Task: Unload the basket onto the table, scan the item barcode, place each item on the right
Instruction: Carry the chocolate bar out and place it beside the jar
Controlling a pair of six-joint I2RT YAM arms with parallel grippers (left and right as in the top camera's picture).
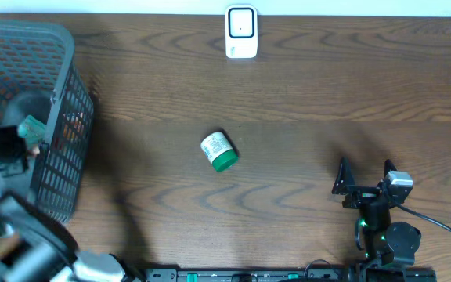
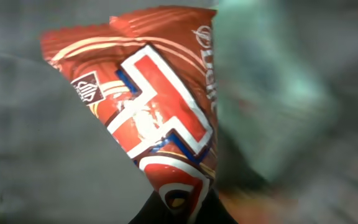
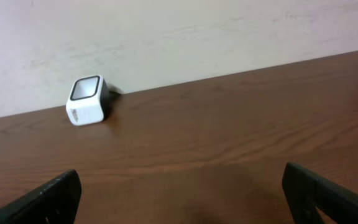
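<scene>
Red snack packet (image 2: 160,118), glossy crinkled foil with white-and-blue print, down in the grey plastic-lattice basket (image 1: 61,47), seemingly pinched at its lower tip by the closed left gripper (image 2: 179,214); barcode not showing, so lift, carry and presentation to the white boxy scanner (image 1: 241,33) at the far edge likely all remaining. Farther out on the wood-grain table (image 1: 327,94), a green-capped white bottle (image 1: 219,151) on its side and the right gripper (image 1: 364,174) spread wide, empty.

Soft, even light over the table (image 1: 304,86); left wrist view close, only the background heavily blurred.
</scene>
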